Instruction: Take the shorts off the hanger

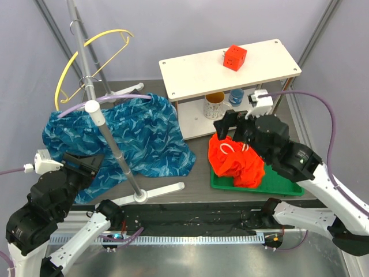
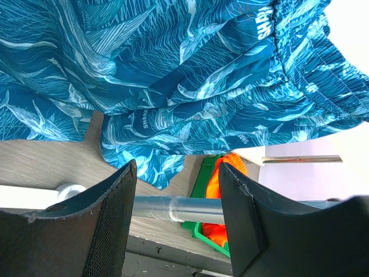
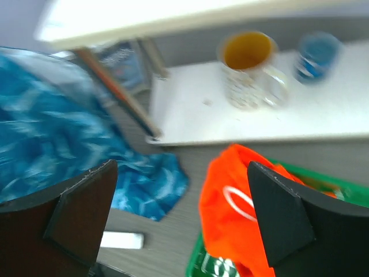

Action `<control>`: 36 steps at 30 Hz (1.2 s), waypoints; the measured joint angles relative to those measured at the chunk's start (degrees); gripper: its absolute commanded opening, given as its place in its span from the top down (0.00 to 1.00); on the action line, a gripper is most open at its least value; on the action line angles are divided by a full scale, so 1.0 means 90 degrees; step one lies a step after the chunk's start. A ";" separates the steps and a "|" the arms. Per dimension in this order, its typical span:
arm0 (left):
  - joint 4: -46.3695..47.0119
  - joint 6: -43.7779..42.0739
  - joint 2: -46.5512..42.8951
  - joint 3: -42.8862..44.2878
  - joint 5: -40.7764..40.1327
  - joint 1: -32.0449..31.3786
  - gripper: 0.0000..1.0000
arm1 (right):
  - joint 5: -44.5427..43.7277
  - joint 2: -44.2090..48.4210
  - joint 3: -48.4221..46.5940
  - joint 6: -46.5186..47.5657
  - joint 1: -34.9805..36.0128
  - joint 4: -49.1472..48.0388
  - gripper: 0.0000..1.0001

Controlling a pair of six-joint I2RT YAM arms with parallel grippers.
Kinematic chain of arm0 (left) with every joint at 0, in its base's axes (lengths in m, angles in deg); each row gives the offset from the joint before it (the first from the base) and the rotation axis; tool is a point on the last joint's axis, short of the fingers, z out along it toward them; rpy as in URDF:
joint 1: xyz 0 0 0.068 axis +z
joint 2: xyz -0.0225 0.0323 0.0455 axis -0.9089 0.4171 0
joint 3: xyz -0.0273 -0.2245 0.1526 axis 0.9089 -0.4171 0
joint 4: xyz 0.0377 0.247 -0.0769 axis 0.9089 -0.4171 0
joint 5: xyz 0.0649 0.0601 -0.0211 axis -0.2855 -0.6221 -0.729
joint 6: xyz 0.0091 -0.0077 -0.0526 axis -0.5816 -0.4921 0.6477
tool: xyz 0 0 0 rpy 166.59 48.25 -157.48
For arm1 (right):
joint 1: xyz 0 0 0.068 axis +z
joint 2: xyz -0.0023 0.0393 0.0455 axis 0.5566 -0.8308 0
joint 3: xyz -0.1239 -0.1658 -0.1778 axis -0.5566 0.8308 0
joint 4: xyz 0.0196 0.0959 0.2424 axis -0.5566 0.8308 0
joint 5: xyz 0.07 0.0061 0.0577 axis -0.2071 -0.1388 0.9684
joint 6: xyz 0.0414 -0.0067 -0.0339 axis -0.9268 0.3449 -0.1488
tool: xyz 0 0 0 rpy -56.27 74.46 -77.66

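The blue-teal patterned shorts hang from a lavender hanger on the stand, their lower part spread on the table; they also show in the left wrist view and the right wrist view. The orange shorts with a white drawstring lie bunched in a green tray, and show in the right wrist view. My left gripper is open and empty at the blue shorts' near left edge. My right gripper is open and empty high above the orange shorts.
An empty yellow hanger hangs high on the stand's metal pole, whose white feet rest on the table. A white two-level shelf at the back carries a red cube, with a mug and a blue cup below.
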State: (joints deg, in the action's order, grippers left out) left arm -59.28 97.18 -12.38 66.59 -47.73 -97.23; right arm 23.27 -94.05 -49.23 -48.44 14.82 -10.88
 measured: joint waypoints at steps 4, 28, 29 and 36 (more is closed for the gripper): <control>0.0027 -0.0010 -0.0005 0.0000 0.0029 0.0000 0.41 | 0.1545 -0.0733 -0.1022 0.0998 -0.0002 -0.0682 0.00; 0.0238 0.0049 -0.0068 0.0073 0.0444 0.0000 0.41 | 0.6178 -0.4673 -0.3762 0.2603 0.0000 -0.2737 0.60; 0.0243 0.0049 -0.0068 0.0073 0.0447 0.0000 0.41 | 0.6280 -0.4687 -0.3769 0.2586 0.0005 -0.2778 0.62; 0.0236 0.0046 -0.0078 0.0073 0.0447 0.0000 0.41 | 0.6759 -0.4767 -0.3784 0.2455 0.0092 -0.2890 0.82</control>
State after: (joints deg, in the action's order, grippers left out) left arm -57.16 97.59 -13.08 67.24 -43.71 -97.23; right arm 84.10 -136.95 -83.28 -26.34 15.65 -36.89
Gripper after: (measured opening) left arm 0.589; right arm 0.287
